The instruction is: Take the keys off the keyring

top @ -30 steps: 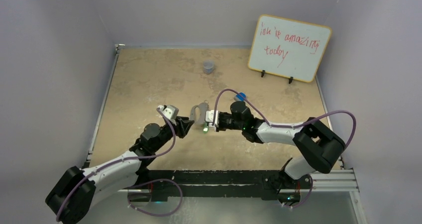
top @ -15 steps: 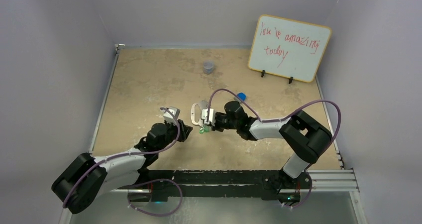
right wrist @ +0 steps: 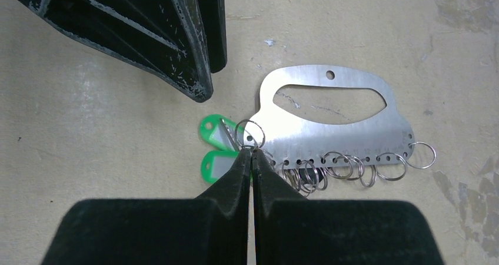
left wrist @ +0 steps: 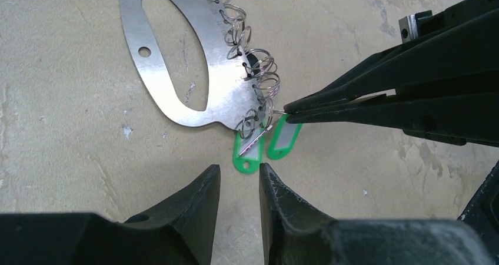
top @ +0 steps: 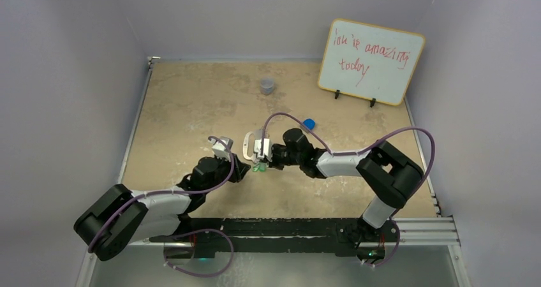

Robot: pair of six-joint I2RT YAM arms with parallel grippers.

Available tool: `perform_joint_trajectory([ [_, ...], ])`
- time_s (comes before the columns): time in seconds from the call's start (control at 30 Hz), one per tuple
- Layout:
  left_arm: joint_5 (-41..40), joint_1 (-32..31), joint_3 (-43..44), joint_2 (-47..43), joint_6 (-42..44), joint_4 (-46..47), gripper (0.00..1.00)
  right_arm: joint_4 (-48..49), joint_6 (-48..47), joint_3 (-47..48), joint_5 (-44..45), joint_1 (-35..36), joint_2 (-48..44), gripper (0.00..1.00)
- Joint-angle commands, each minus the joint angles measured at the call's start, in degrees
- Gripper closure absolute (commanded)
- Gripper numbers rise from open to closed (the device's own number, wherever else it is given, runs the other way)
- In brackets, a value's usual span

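Note:
The keyring (left wrist: 218, 94) is a flat silver plate with an oval cutout and lies on the tan table (left wrist: 70, 135); it also shows as the keyring (right wrist: 353, 129) and the keyring (top: 250, 145). Small split rings line one edge. Two green keys (left wrist: 248, 153) hang off its corner, seen again as the green keys (right wrist: 215, 166). A dark head (right wrist: 310, 173) peeks from under the rings. My right gripper (right wrist: 252, 151) is shut, its tips pinching the split ring at that corner. My left gripper (left wrist: 240, 172) stands slightly open and holds nothing, a short way from the green keys.
A small grey cup (top: 267, 85) stands at the back. A blue block (top: 309, 124) lies behind the right arm. A whiteboard (top: 371, 60) leans at the back right. Walls close in on the left, right and far sides.
The right gripper has come lower, and the keyring and keys are still by it. The left arm has folded back and its gripper now sits closer to the keys, jaws slightly narrower.

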Motion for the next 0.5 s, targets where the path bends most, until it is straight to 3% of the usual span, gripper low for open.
perform_joint_trajectory([
  [0.0,0.4,-0.5,2.2,0.8,-1.2,3.1,0.73,-4.4,1.4,2.9,-2.0,0.6,1.2,1.00],
  [0.47,-0.5,-0.7,1.3,-0.6,-2.7,1.8,0.82,-11.7,0.5,9.0,-3.9,1.6,7.8,1.00],
])
